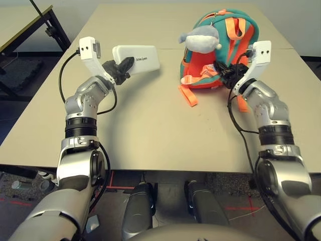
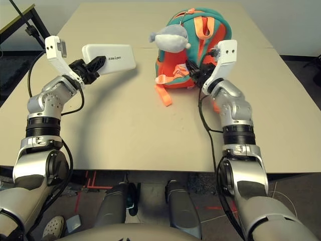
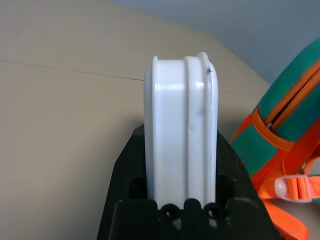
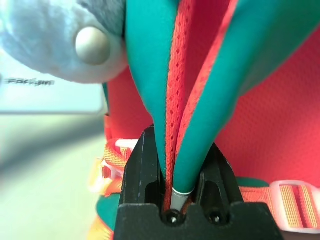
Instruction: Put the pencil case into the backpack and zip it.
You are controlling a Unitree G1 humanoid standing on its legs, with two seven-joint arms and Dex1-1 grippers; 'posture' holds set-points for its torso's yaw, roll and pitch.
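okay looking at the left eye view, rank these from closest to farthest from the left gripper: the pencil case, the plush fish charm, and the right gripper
1. pencil case: held in the left gripper.
2. plush fish charm: to the right, on the backpack's near side.
3. right gripper: farthest, clamped on the backpack's edge.

The head's stereo pair is looking down over the table (image 1: pixel 150 125). Each wrist camera is peering close along its fingers, possibly both catching the backpack (image 3: pixel 295 130).

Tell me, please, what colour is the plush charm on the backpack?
The plush charm on the backpack is grey; the left eye view shows it best.
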